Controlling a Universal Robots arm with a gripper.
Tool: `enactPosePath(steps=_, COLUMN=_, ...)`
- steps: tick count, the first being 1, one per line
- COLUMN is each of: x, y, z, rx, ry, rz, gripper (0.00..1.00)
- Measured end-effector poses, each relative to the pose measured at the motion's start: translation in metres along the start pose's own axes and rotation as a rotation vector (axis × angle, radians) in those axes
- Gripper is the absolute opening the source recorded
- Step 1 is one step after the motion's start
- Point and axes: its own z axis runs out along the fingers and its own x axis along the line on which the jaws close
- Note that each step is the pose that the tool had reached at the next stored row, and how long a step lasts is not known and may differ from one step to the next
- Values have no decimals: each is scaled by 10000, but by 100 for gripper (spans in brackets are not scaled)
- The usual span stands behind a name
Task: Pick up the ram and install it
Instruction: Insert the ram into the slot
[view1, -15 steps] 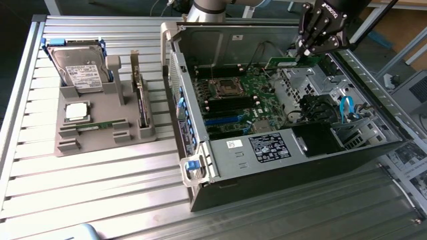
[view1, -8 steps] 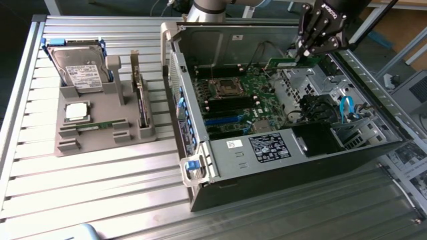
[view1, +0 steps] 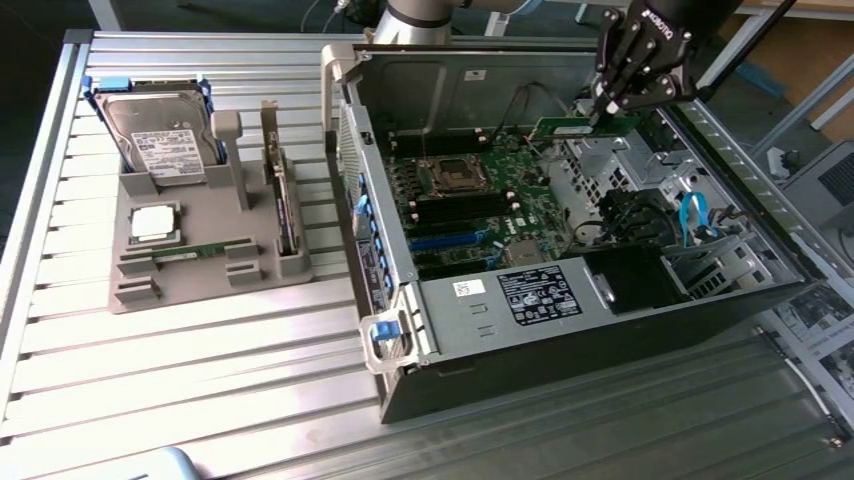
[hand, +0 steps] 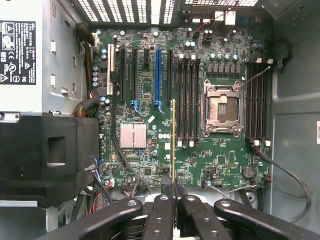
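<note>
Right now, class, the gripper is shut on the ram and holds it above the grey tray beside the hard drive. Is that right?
Not quite. The gripper is shut on the ram, but it holds it over the open computer case, above the motherboard, not above the grey tray. The exterior view shows this.

Table (view1: 160, 340) ribbed bright metal, glossy; holder (view1: 194, 285) matt grey plastic; computer case (view1: 561, 350) dark matt metal; ram (hand: 173, 135) green circuit board.
</note>
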Motion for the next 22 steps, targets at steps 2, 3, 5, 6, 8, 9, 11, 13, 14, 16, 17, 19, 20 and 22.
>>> enactPosePath(steps=2, x=0, y=0, z=4, rx=1, ry=0, rz=0, gripper=12)
enactPosePath(steps=3, x=0, y=0, z=6, rx=0, ry=0, rz=0, gripper=12)
enactPosePath(steps=5, x=0, y=0, z=10, rx=0, ry=0, rz=0, gripper=12)
enactPosePath(steps=6, x=0, y=0, z=11, rx=0, ry=0, rz=0, gripper=12)
enactPosePath(steps=8, x=1, y=-1, z=16, rx=0, ry=0, rz=0, gripper=12)
enactPosePath(steps=9, x=1, y=-1, z=18, rx=0, ry=0, rz=0, gripper=12)
enactPosePath(steps=11, x=1, y=-1, z=22, rx=0, ry=0, rz=0, gripper=12)
enactPosePath(steps=13, x=1, y=-1, z=27, rx=0, ry=1, rz=0, gripper=12)
enactPosePath(steps=14, x=1, y=-1, z=29, rx=0, ry=0, rz=0, gripper=12)
enactPosePath(steps=16, x=1, y=-1, z=32, rx=0, ry=0, rz=0, gripper=12)
enactPosePath(steps=17, x=1, y=-1, z=34, rx=0, ry=0, rz=0, gripper=12)
enactPosePath(steps=19, x=1, y=-1, z=37, rx=0, ry=0, rz=0, gripper=12)
enactPosePath(steps=20, x=1, y=-1, z=39, rx=0, ry=0, rz=0, gripper=12)
enactPosePath(steps=22, x=2, y=-2, z=64, rx=0, ry=0, rz=0, gripper=12)
